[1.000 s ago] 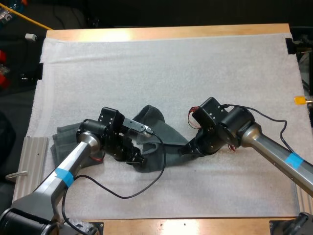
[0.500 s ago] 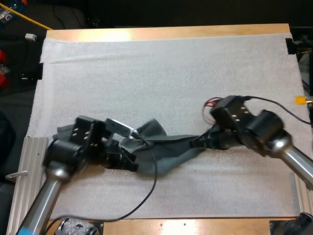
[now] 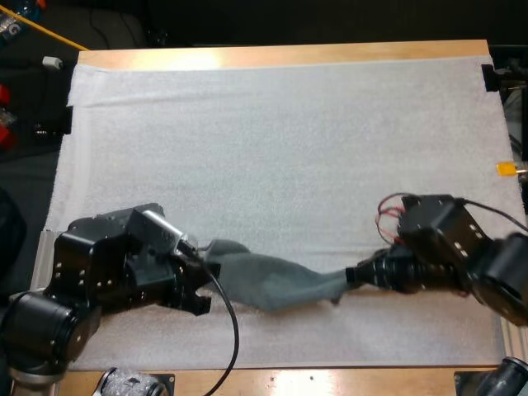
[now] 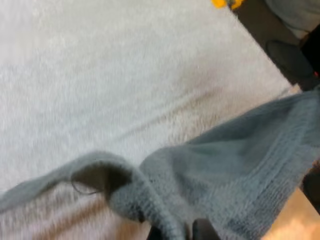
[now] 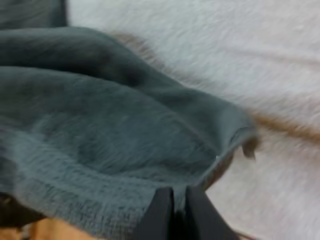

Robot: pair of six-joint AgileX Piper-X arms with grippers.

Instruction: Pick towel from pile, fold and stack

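**Two grippers hold one towel strung along the mat's near edge**

A wooden table carries a white mat that covers nearly the whole tabletop. Close to the mat's near edge, about midway between its left and right edges, a single dark grey-green towel runs as a long, twisted band, wider and rumpled toward the left and narrowing toward the right. The left gripper has the end that points to the tabletop's near left corner. In the left wrist view its fingers are closed on a thick fold of the cloth. The right gripper has the opposite end, toward the near right corner. In the right wrist view its two black fingers are pressed almost together, pinching the towel's hemmed edge just beside a corner, with bare mat beyond it.
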